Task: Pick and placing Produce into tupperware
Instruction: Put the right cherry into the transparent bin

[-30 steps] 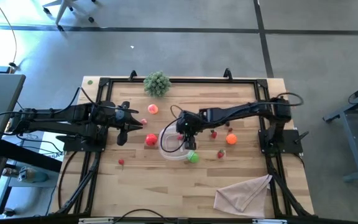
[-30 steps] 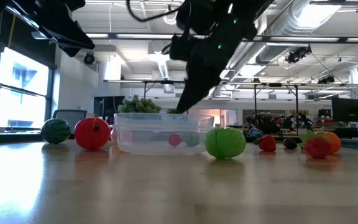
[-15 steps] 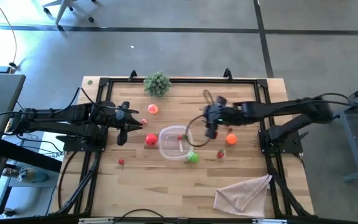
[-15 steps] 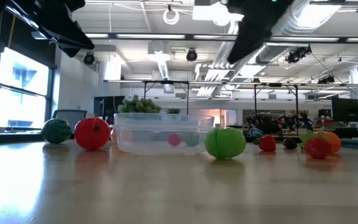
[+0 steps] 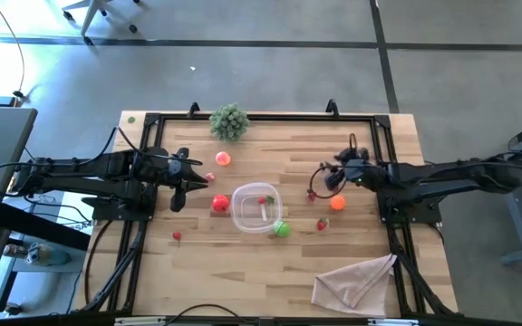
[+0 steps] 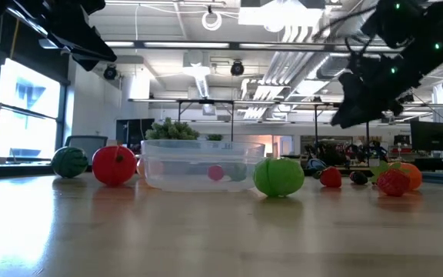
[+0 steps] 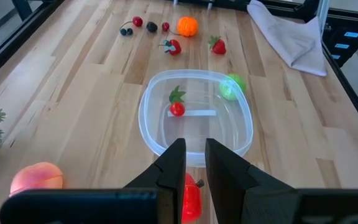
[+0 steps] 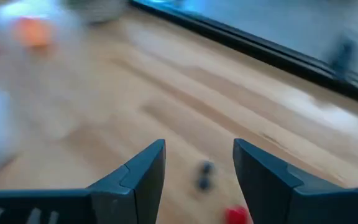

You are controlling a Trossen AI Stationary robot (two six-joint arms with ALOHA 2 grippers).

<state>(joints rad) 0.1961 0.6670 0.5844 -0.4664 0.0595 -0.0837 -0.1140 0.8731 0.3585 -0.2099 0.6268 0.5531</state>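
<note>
A: Surface is a pale wooden table [image 5: 243, 263] with a black frame around its edge, standing on grey floor. The low view looks across it into a big hall: exposed ducts, strip lights, desks far back, a window on the left.

B: Where's the container?

A: The clear tupperware [image 5: 256, 208] sits near the table's middle. A small red tomato with a green leaf [image 7: 177, 107] lies inside it. A green fruit [image 5: 282, 229] rests just outside its near right corner, touching or nearly touching the wall. A larger red fruit [image 5: 219, 204] sits just beside its left wall.

B: Other produce?

A: A peach-coloured fruit [image 5: 222, 158] lies toward the far left, near a bushy grey-green sprig [image 5: 229, 120] at the far edge. A small red berry [image 5: 177, 237] is alone at near left. To the right: an orange [image 5: 337, 203], a strawberry [image 5: 322, 225], plus small red and dark berries near the right gripper. A beige cloth [image 5: 356, 281] is crumpled at the near right corner.

B: The arms?

A: The right gripper [image 5: 325, 181] hangs above the table by the orange, well right of the container; its fingers are spread apart with nothing between them, wood and small dark and red berries showing through the gap. The left gripper [image 7: 191, 168] waits left of the container, over the large red fruit, fingers nearly together with a narrow slit and nothing held.

B: Anything blocking?

A: In the low view the green fruit stands in front of the container's right end.
</note>
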